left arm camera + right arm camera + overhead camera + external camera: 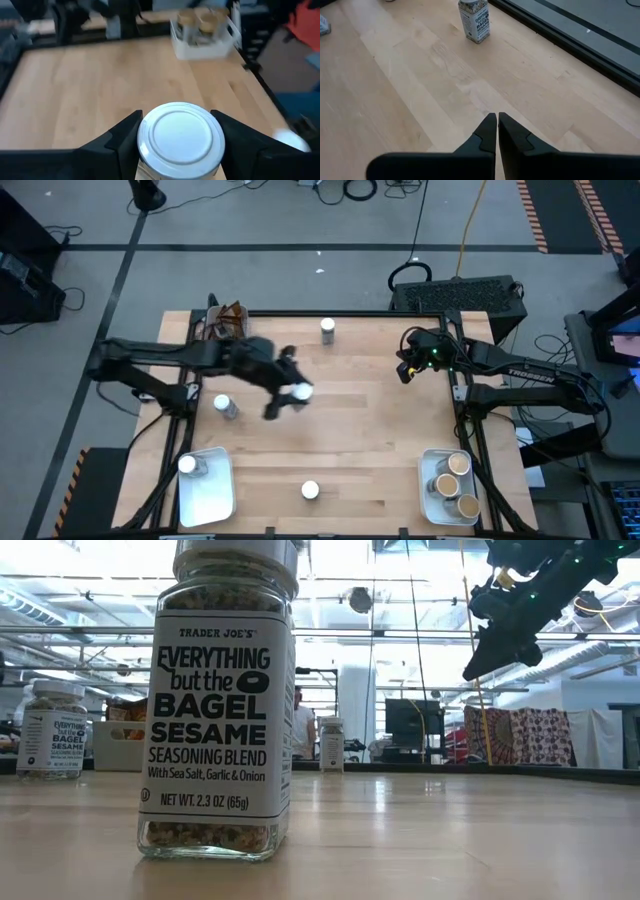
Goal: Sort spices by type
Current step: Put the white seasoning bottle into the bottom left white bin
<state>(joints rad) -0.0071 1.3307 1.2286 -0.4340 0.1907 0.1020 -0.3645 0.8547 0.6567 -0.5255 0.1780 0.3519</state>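
Observation:
My left gripper [297, 393] is over the middle of the table, shut on a white-lidded spice jar [180, 137]. Other white-lidded jars stand upright on the table: one at the far edge [327, 330], one left of centre [225, 406], one near the front edge [310, 491]. Another stands in the white tray [215, 490] at the front left. Tan-lidded jars fill the white tray [430, 498] at the front right. Dark brown sachets [228, 320] lie at the far left corner. My right gripper [497, 120] waits shut above the table's right side. My left gripper pinches the jar between its two fingers, one on each side just under the rim of the white lid [150, 145]. The fingers [122, 142] slant downward from the table's left side. The jar is lifted clear of the table, its lid facing up toward the wrist.
Bare wood lies between my left gripper and the front right tray [202, 45]. The jar at the far edge [474, 20] stands ahead of my right gripper. In the low view the front jar [220, 700] fills the foreground and my right arm [510, 610] hangs above.

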